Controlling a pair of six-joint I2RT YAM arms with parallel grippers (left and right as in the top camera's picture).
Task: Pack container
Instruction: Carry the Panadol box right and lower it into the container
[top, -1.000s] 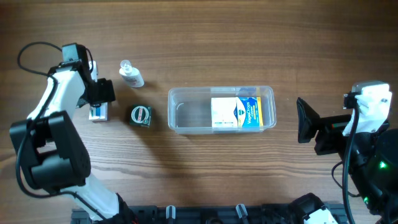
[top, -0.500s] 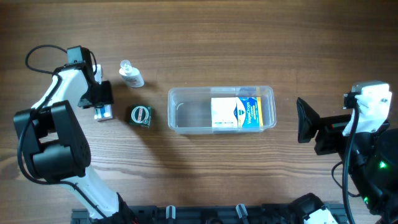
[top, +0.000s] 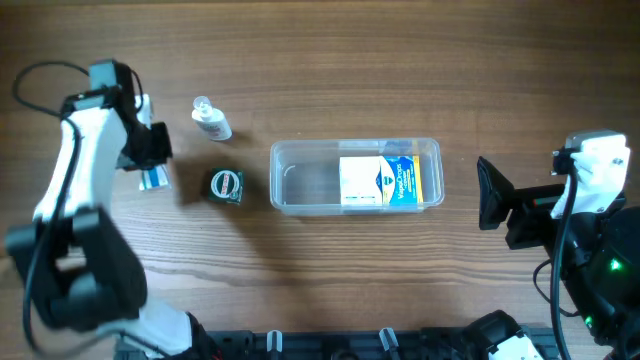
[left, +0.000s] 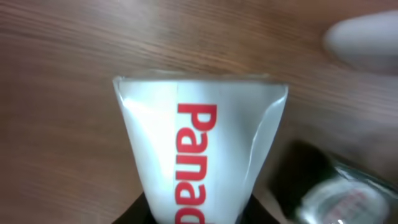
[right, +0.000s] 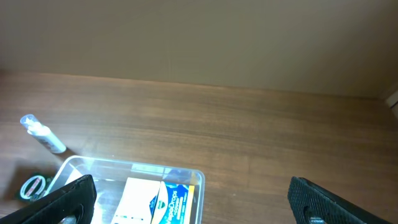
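Observation:
The container, a clear rectangular tub, lies at mid-table with a white, blue and yellow box inside it. My left gripper is at the far left, shut on a small white box. In the left wrist view that box shows red lettering and fills the space between the jaws of the left gripper. My right gripper stands open to the right of the tub. Its wrist view shows the tub and the packed box below the right gripper, with nothing between the fingers.
A small clear bottle with a white label lies above and left of the tub. A square green box sits between the held box and the tub. The bottle and green box also show in the right wrist view.
My left gripper has closed on the small white box and shifted slightly left with it; the arm is blurred with motion. The right arm has not moved.

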